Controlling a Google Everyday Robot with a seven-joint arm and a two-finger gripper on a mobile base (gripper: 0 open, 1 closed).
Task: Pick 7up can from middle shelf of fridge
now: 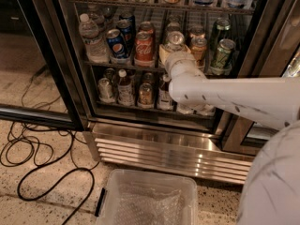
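Note:
The fridge [159,149] stands open with my white arm reaching into it. On the middle shelf [104,63] a row of cans stands. My gripper [171,55] is at the shelf's centre, right at the 7up can [174,41]. Only the can's shiny silver top and a little pale body show above the wrist; the rest is hidden by the gripper. A red Coca-Cola can [144,48] is just left of it and a gold-tan can [198,48] just right.
A water bottle [91,36] and a Pepsi can [116,42] stand at the shelf's left, dark green cans [222,54] at its right. Cans and small bottles [124,86] fill the rack below. A clear plastic bin [147,200] sits on the floor in front. Black cables [33,158] lie at the left.

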